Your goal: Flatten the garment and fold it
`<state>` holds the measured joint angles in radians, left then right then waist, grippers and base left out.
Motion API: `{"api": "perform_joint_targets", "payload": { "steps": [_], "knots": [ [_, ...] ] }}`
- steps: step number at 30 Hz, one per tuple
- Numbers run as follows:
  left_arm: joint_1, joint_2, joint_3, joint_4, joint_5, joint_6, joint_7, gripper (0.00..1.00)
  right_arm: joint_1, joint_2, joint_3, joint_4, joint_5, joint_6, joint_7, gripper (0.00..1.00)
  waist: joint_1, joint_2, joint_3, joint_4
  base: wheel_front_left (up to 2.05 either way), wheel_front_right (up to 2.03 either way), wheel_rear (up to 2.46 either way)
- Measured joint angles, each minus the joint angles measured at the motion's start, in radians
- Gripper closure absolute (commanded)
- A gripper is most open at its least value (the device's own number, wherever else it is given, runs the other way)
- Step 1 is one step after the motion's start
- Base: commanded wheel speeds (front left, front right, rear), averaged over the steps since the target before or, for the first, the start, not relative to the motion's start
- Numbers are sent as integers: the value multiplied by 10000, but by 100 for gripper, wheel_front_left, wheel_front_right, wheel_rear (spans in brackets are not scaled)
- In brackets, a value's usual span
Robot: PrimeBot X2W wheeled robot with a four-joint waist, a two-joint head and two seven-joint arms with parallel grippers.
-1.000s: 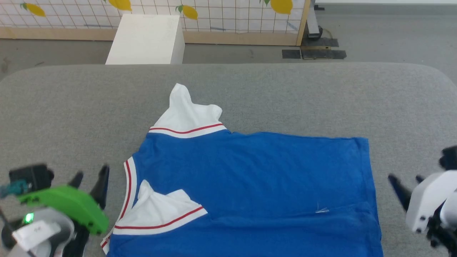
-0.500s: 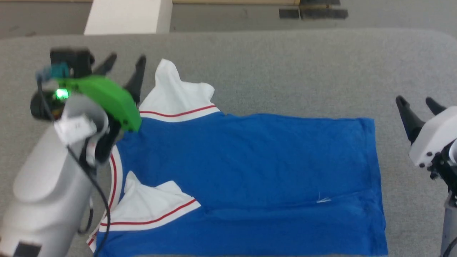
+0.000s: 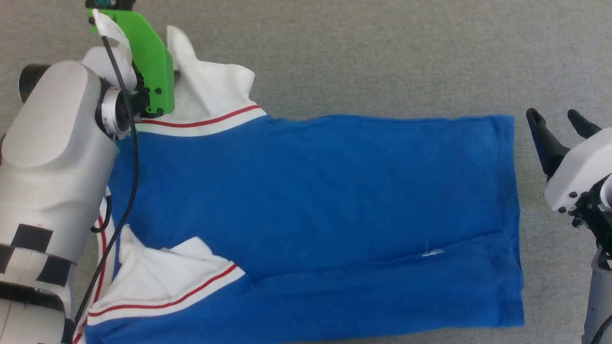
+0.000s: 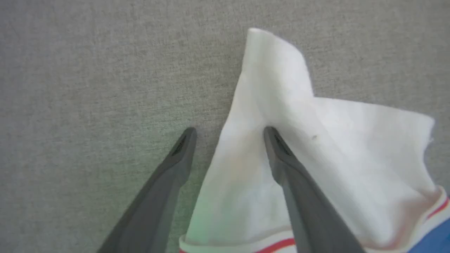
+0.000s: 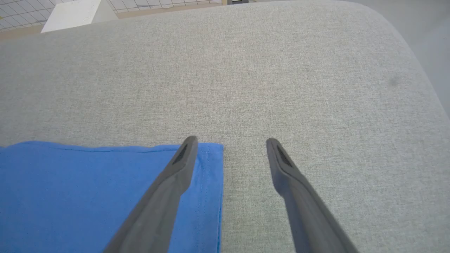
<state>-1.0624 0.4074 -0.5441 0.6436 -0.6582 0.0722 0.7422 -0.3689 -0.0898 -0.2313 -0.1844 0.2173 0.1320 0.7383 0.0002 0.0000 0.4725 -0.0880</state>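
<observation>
Here the bright blue soft T-shirt with white sleeves (image 3: 311,191) lay on the grey fabric counter (image 3: 382,57). Left claw (image 4: 228,135) gaped astride the crumpled sleeve (image 4: 281,105), right claw (image 5: 230,142) gaped at the hem corner (image 5: 211,158). A shallow pinch could slip, bunching the sleeve.

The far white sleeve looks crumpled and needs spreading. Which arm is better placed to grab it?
Left. The left gripper is open, straddling the edge of the bright blue T-shirt's crumpled white sleeve; the right gripper is open beside the opposite hem.
</observation>
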Motion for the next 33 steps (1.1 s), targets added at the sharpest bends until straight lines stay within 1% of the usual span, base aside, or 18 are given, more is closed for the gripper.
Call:
{"api": "perform_joint_targets", "payload": {
  "steps": [2, 6, 7, 8, 9, 11, 14, 18, 20, 22, 24, 28, 30, 33],
  "knots": [
    [-22, 29, -59, 2, -4, 123, 431, 0, 8, 25, -23, -4, 0, 0, -21, 0, 0, 0, 137, -125, 0, 0, 0],
    [-35, 207, -79, -186, -96, 184, 899, 0, 25, 81, -96, -13, 0, 2, -96, 0, 0, 0, 345, -269, 0, 0, 0],
    [-9, 242, -86, -236, -102, 184, 945, 7, 25, 92, -109, -15, 0, 0, -96, 0, -1, 0, 381, -283, 0, 0, 0],
    [2, 278, -92, -314, -117, 178, 978, 85, 29, 105, -121, -21, 0, 0, -98, 0, -1, 1, 415, -294, 0, 0, 0],
    [20, 313, -88, -397, -121, 165, 968, 100, 29, 111, -130, -29, -2, 0, -98, 0, -1, 0, 438, -295, 0, 0, 0],
    [93, 313, -54, -523, -219, 125, 880, 100, 30, 127, -171, -29, -42, 0, -98, 0, -1, 0, 436, -270, 0, 0, 0],
    [388, 284, 29, -696, -376, -13, 416, 100, 47, 119, -186, -27, -142, 0, -96, 0, -1, 1, 336, -201, 0, 0, 0],
    [988, 360, 458, -1081, -723, -242, -539, 100, 50, -2, -12, -19, -334, 0, -71, 0, -1, 1, 84, -133, 0, 0, 0],
    [1344, 476, 696, -1398, -853, -330, -1034, 100, 51, -176, 127, 44, -491, 0, 196, 0, -1, 0, -56, -87, 0, 0, 0],
    [1661, 708, 1018, -1879, -1028, -362, -1503, 100, 35, -408, 351, 182, -800, 2, 652, 0, -1, 0, -193, -54, 0, 0, 0],
    [1927, 915, 1333, -2487, -1212, -359, -1904, 100, -54, -546, 569, 307, -993, 2, 1018, 0, -2, 0, -293, -37, 0, 0, 0],
    [2699, 1260, 1841, -3946, -1377, -171, -2458, 100, -610, -905, 1315, 966, -1212, 2, 1942, 0, -2, 0, -356, 8, 0, 0, 0],
    [3162, 1407, 1969, -4740, -1430, -75, -2571, 100, -843, -1108, 1592, 1290, -1321, 2, 2184, 0, -2, 0, -305, 65, 0, 0, 0],
    [3720, 1476, 2065, -5745, -1569, 94, -2644, 100, -1104, -1281, 1927, 1726, -1471, 2, 2299, 0, -2, 0, -182, 171, 0, 0, 0]
  ]
}}
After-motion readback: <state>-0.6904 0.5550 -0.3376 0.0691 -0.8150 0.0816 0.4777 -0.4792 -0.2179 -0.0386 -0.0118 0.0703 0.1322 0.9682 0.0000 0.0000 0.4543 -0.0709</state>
